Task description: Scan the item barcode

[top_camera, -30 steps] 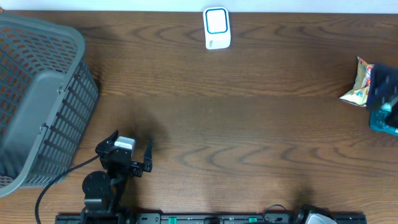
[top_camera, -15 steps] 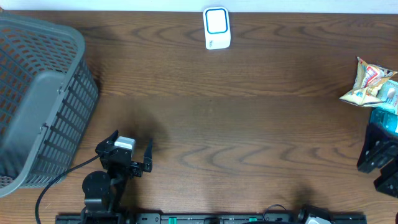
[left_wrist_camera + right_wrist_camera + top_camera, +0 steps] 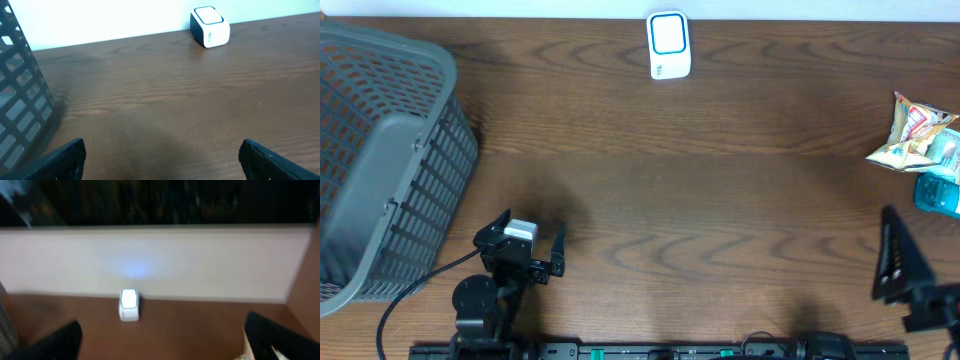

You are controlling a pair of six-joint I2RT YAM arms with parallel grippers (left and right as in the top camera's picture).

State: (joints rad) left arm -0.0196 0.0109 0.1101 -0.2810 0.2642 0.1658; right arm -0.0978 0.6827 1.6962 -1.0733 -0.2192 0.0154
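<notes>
The white scanner box point(image 3: 668, 45) with a blue-edged window stands at the table's far edge; it also shows as the scanner point(image 3: 210, 26) and, blurred, the scanner point(image 3: 129, 305). A crinkled snack bag point(image 3: 915, 135) and a teal item point(image 3: 940, 195) lie at the right edge, and a corner of the bag point(image 3: 248, 350) shows in the right wrist view. My left gripper point(image 3: 533, 228) rests open near the front left with bare wood between its fingers point(image 3: 65, 157). My right gripper point(image 3: 912, 268) stands open at the front right, below the items and holding nothing.
A grey mesh basket point(image 3: 380, 160) fills the left side, and its wall point(image 3: 20, 100) is close to the left gripper. A black cable point(image 3: 415, 290) trails from the left arm. A white wall runs behind the table.
The right arm has pulled back from over the snack bag and teal item toward the front right corner, empty. Both items lie uncovered. The left arm has not moved.
</notes>
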